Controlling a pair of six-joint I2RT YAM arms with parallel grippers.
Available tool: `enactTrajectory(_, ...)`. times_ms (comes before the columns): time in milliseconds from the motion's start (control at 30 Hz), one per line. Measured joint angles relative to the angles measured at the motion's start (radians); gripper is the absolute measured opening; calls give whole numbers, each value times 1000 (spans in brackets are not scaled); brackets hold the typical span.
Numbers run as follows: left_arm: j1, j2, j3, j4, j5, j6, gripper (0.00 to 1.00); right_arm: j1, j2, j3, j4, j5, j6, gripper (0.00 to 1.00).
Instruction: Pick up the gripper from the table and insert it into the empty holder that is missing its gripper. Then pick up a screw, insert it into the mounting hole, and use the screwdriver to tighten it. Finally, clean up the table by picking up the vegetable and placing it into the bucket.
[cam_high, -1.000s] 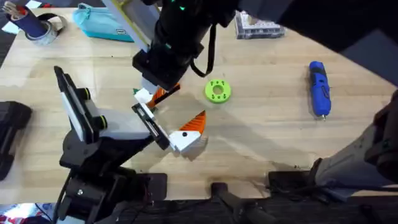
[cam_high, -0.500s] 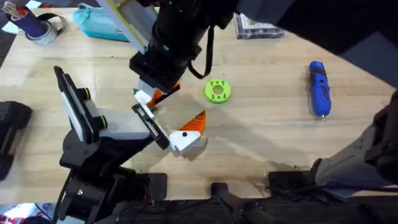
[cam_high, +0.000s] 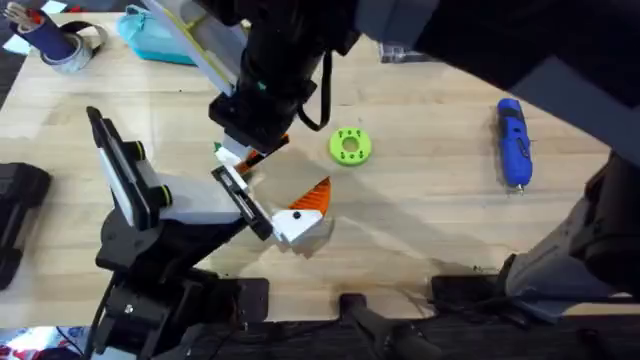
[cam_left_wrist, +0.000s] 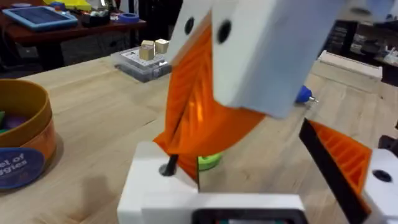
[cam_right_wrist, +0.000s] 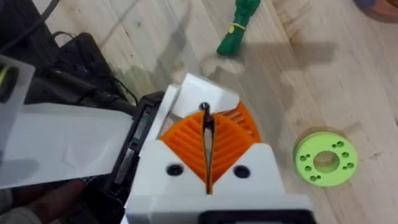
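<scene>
Gripper (cam_high: 231, 156): small white blocky base, sitting at the outer end of the holder (cam_high: 150, 230), black jointed stand with white arm at the lower left of the worktop (cam_high: 430, 220). Orange wedge of the gripper mostly hidden under the right arm from overhead. Right jaws directly above the gripper, arm stretched across the middle. Orange ribbed pads (cam_right_wrist: 186, 143) pressed together to a thin slit, pinching what looks like a small black screw (cam_right_wrist: 204, 111) at the tips. In left wrist view, screw meeting the top of the white base. Left jaws: cannot tell how far open. Second white-and-orange finger piece (cam_high: 303, 212) just beside on the holder. Green disc (cam_high: 349, 146) near. Screwdriver (cam_high: 513, 140) well apart at the right, lying flat. Vegetable (cam_right_wrist: 238, 28) on the worktop just beyond the gripper.
</scene>
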Motion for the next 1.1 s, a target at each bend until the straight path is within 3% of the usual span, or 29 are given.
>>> enactTrajectory(1100,0,0,0,0,1,0,989,2,0,-13,45,14,-15,12)
